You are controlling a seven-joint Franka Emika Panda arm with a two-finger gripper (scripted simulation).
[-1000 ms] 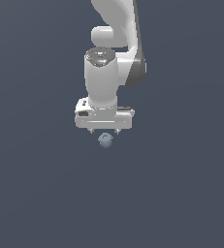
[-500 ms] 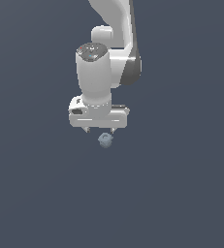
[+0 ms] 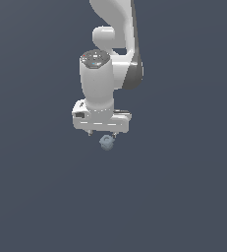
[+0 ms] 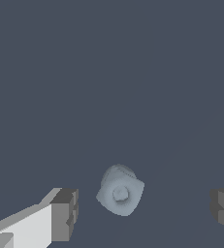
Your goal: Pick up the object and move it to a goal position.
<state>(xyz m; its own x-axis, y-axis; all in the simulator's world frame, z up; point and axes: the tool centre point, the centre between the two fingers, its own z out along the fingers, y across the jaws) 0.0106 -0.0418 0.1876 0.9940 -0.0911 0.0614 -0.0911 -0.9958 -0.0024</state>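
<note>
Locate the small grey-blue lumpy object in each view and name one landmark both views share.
Exterior view: the object sits just below the white gripper, near the picture's centre.
Wrist view: the object lies between the two fingertips, apart from both.
Shared landmark: the gripper's open fingers.

No text, label, brand, number or sign can be read in either view — the arm's white casing (image 3: pixel 98 81) carries only a few tiny coloured specks on its round top cap, too small to make out. The dark ground (image 3: pixel 36 197) is plain and unmarked.
</note>
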